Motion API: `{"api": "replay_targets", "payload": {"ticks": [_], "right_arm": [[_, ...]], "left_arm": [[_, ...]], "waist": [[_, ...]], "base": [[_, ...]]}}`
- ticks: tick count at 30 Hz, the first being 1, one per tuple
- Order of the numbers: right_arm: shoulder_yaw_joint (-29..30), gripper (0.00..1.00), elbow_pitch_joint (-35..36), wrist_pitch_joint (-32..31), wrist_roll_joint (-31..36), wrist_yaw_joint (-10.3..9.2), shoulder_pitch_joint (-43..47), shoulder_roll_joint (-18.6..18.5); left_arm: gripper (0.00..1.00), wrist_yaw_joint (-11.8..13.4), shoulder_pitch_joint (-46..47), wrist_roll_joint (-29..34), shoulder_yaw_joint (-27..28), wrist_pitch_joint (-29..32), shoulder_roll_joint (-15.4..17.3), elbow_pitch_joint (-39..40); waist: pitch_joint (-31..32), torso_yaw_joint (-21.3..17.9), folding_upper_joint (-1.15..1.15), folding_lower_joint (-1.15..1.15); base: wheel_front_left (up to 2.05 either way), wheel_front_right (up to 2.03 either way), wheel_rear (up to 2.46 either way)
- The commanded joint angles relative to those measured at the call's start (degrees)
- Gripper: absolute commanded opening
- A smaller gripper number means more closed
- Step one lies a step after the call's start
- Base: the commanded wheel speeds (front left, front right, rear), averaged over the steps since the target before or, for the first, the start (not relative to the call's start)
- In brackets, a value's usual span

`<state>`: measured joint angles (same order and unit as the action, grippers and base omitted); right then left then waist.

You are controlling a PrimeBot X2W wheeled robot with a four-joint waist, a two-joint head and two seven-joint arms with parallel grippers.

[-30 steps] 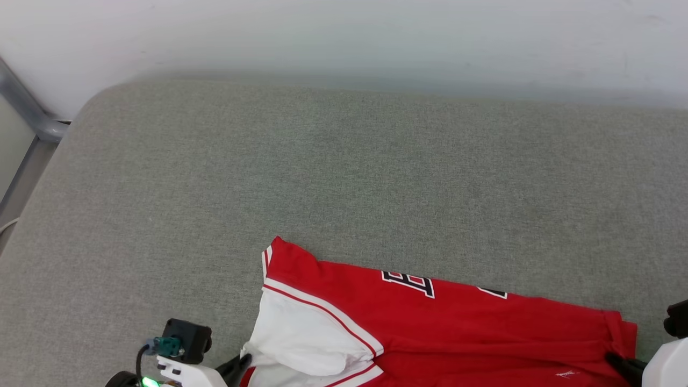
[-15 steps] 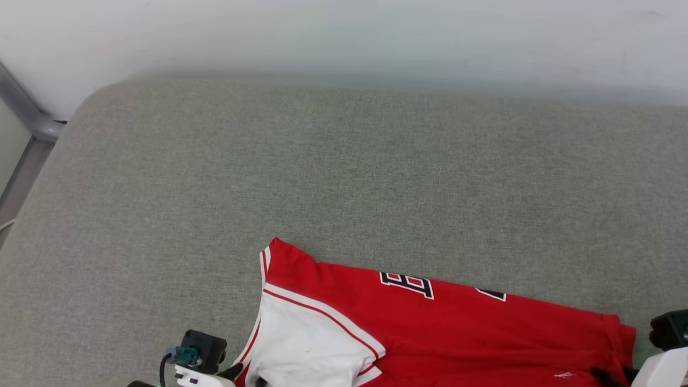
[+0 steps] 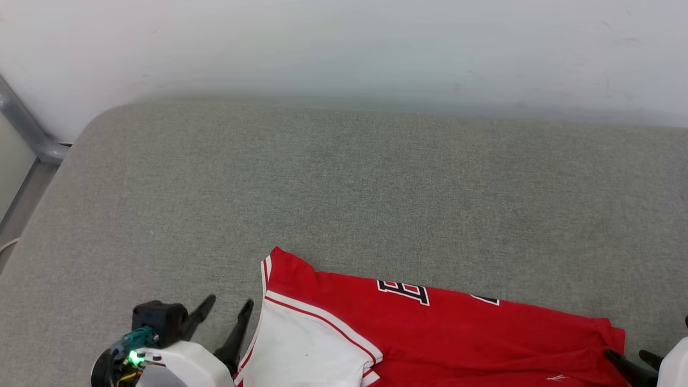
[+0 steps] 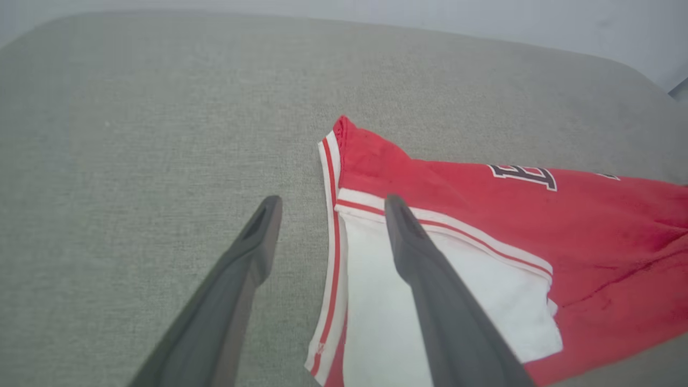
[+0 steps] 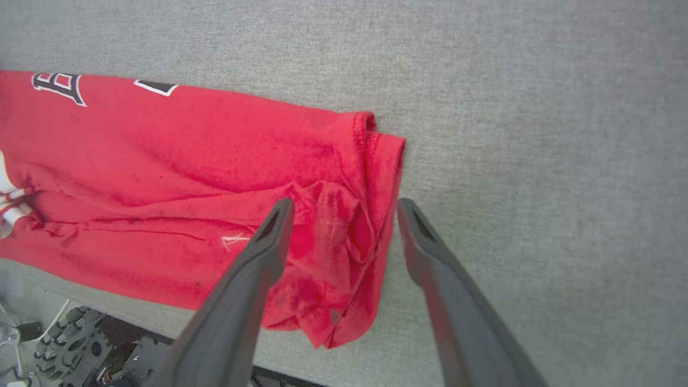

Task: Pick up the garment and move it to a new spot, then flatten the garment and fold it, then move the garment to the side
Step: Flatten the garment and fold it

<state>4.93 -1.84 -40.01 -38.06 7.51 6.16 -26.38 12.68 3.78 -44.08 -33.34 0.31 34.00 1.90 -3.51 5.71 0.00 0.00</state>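
1. State: the garment (image 3: 430,333) lies on the grey padded surface (image 3: 344,188), along its near edge. Long axis runs left-right, black lettering (image 3: 403,291) peeks out at the far edge, so it looks doubled over lengthwise
2. left gripper (image 4: 333,201): fingers spread, holding nothing. They straddle the striped trim of the white sleeve (image 4: 387,301), one finger over bare cushion, the other over the cloth
3. right gripper (image 5: 345,204): also spread and empty, hovering at the hem end (image 5: 376,177). Cloth there is rumpled and layered, with the lowest bunch right at the cushion's front edge
4. My read: left has just let go and is moving up and away, right stays at its end, either to flatten or to make the next fold
5. Doing it well:
   - left: come down on the trim edge, pinch all layers, not just the top sleeve flap
   - right: bite past the rumple so both hem layers are caught, a one-layer pinch will skew the fold
   - close both before lifting, keep light tension between the arms, lift level
6. Risk: bunched hem slides off the front edge if dragged towards the robot
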Motion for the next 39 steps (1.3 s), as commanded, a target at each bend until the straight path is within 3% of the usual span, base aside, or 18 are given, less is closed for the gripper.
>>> {"api": "replay_targets", "payload": {"ticks": [1,8,18,28,34,35,36,37,39], "right_arm": [[1.54,1.0,0.34,-1.46,0.71,-0.05,-0.08,1.76],[8.72,1.0,-1.35,-5.37,4.61,-0.06,-2.06,8.46],[15.4,1.0,-6.12,-8.15,8.6,-0.05,-3.66,14.38],[9.88,1.0,-8.9,-9.74,4.35,0.03,-3.68,18.58],[6.69,1.0,-10.15,-8.02,3.69,0.04,-4.04,18.65],[6.22,0.77,-10.3,-7.59,3.82,0.04,-4.15,18.38],[5.95,0.27,-10.39,-7.05,4.12,0.04,-4.25,18.06],[5.85,0.0,-10.59,-6.3,4.36,0.04,-4.4,17.58],[5.75,0.0,-11.26,-5.1,4.46,0.04,-4.69,16.74]], "left_arm": [[1.0,0.53,0.76,0.95,1.04,-2.7,-0.39,0.58],[1.0,1.8,3.3,9.12,3.33,-13.9,-0.12,0.1],[1.0,0.75,2.26,15.39,9.17,-15.57,-4.06,0.44],[1.0,-4.08,0.74,19.75,14.22,-15.61,-8.63,-1.73],[1.0,-6.3,0.33,21.51,16.29,-15.61,-10.41,-2.82],[1.0,-6.65,0.34,21.77,16.56,-15.61,-10.57,-2.93],[1.0,-6.99,0.37,21.98,16.83,-15.61,-10.74,-3.05],[1.0,-7.17,0.4,22.28,17.12,-15.61,-11.0,-3.21],[1.0,-7.71,0.37,22.61,17.7,-15.61,-11.57,-3.57]], "waist": [[-0.1,0.06,0.0,0.0],[-1.66,0.81,0.0,0.0],[-4.12,2.11,0.0,0.0],[-4.72,2.46,0.0,0.0],[-4.69,2.38,0.0,0.0],[-4.75,2.39,0.0,0.0],[-4.81,2.41,0.0,0.0],[-4.85,2.44,0.0,0.0],[-4.84,2.48,0.0,0.0]], "base": [[0.0,0.0,0.0],[0.0,0.0,0.0],[0.0,0.0,0.0],[0.0,0.0,0.0],[0.0,0.0,0.0],[0.0,0.0,0.0],[0.0,0.0,0.0],[0.0,0.0,0.0],[0.0,0.0,0.0]]}}
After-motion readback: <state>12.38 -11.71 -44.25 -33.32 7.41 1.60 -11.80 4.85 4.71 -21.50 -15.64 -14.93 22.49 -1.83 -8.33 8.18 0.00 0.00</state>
